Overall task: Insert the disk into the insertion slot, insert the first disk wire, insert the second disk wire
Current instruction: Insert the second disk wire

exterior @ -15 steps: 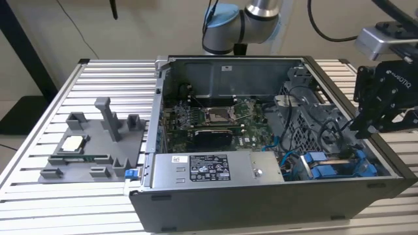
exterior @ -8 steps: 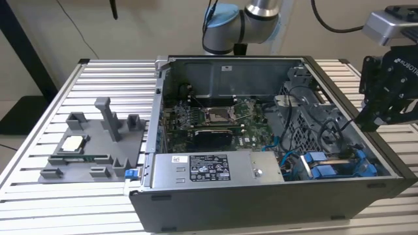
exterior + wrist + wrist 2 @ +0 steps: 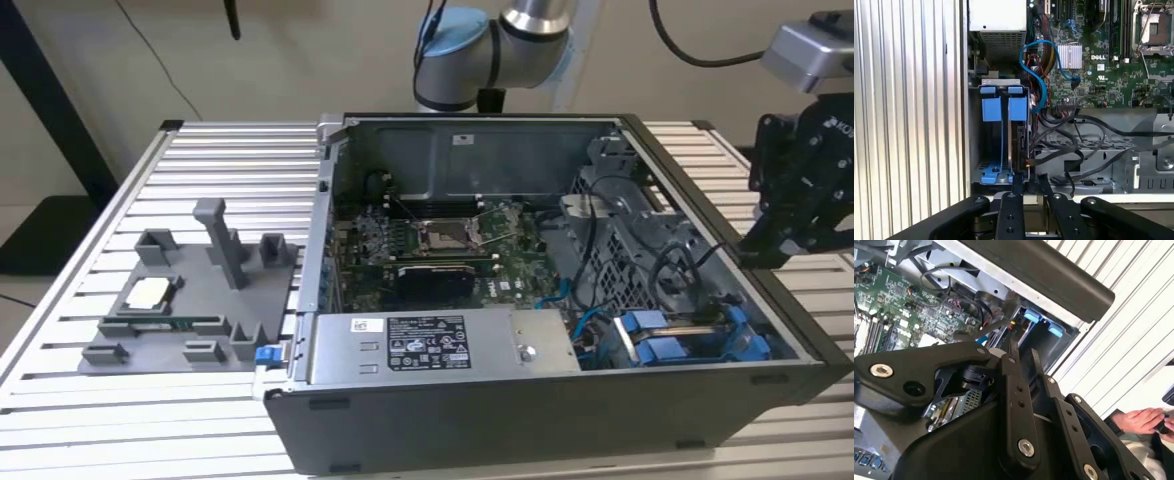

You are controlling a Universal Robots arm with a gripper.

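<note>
Hand (image 3: pixel 774 245) is hovering above the open computer case (image 3: pixel 561 420), over its edge on the exterior view's right, not touching anything. In both wrist views its fingers (image 3: pixel 1019 186) are sitting a narrow gap apart, with nothing showing between them (image 3: pixel 1025 352).

Disk (image 3: pixel 1018 109) is sitting edge-on in the insertion slot (image 3: pixel 974 142), blue frame tabs showing, right beside a second blue carrier (image 3: pixel 991 109). In the exterior view the slot (image 3: pixel 667 340) is lying in the case corner nearest the hand.

A small connector (image 3: pixel 1027 162) with red and yellow marks is sitting at the disk's end; can't tell if it's seated. Black wires (image 3: pixel 1074 150) are bunching just beside the slot, and a blue cable (image 3: pixel 1040 70) is looping above them across the motherboard (image 3: pixel 1104 75).

Grey box with a white sticker (image 3: pixel 427 345) is lying along the case's near wall. Grey fixture (image 3: pixel 187 300) is sitting on the slatted worktop (image 3: pixel 200 150), on the exterior view's left of the case.
</note>
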